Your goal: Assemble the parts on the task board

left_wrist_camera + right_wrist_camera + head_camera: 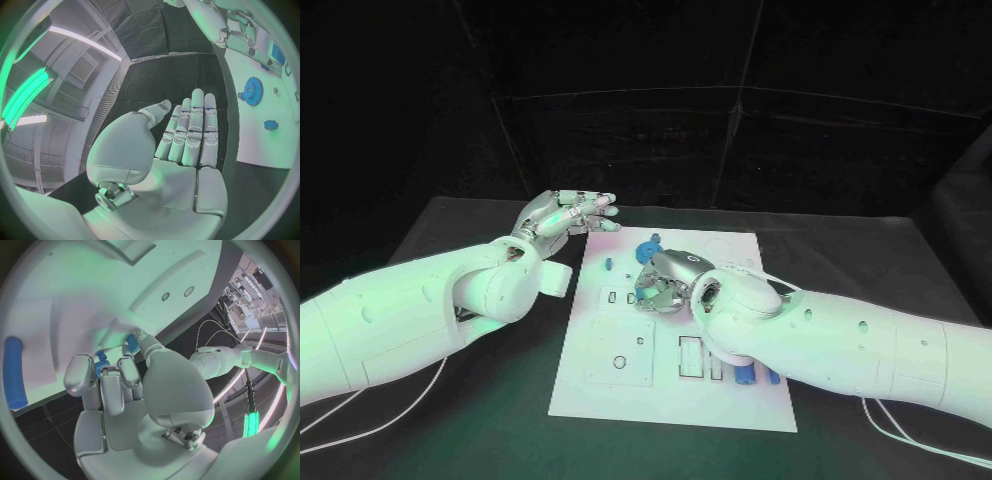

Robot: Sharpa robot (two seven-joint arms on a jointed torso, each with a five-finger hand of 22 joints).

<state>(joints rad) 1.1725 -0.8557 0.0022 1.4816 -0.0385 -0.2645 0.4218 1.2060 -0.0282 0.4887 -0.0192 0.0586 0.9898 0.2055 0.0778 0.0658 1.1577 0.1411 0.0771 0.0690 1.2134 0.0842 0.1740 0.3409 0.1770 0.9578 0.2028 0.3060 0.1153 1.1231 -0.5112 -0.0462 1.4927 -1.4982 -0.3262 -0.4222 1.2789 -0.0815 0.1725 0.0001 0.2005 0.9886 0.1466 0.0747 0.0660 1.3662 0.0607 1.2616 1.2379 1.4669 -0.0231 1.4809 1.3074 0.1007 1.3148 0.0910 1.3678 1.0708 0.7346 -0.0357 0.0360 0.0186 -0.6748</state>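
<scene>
The task board, a flat white rectangular plate cut with small slots and recesses, lies at the middle of the matte black surface. Your left hand, silver and segmented, hovers just off the board's far-left corner; in the left wrist view its fingers lie straight and side by side with the palm bare, holding nothing. Your right hand sits over the board's middle, fingers curled down around a small blue part that they hold above the plate. A round toothed blue gear stands near the board's far edge, a small blue block beside it. Smooth blue cylindrical pegs rest near the board's near-right corner, by your right forearm.
</scene>
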